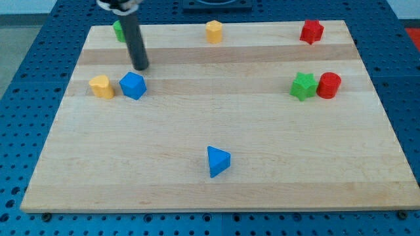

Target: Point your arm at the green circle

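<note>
My tip, no gripper, upper left near one green circle; eight blocks: two each green, yellow, red, blue.

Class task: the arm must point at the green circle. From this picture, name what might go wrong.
1. My tip sits just above the blue block; a stray move could knock it into the yellow block.
2. The rod hides part of the green circle near the board's top edge, so an overshoot might push it off.
</note>
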